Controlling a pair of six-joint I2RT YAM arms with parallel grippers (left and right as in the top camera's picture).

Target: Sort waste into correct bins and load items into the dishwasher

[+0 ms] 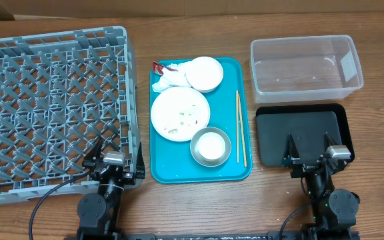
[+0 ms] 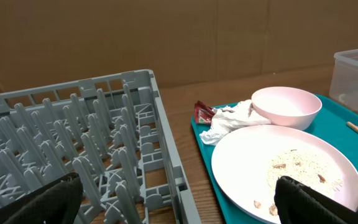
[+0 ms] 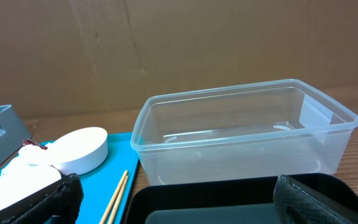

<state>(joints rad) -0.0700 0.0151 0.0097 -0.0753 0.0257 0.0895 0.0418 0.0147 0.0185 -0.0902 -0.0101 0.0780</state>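
The grey dish rack lies at the left. A teal tray holds a pink-white plate with rice scraps, a pink-white bowl, a crumpled napkin, a red wrapper, wooden chopsticks, and a grey bowl with something white inside. The clear tub and the black tray are at the right. My left gripper is open and empty over the rack's near right corner. My right gripper is open and empty over the black tray's near edge.
The rack wall runs close beside the teal tray's left edge. A cardboard wall backs the table in both wrist views. The clear tub is empty and stands just behind the black tray.
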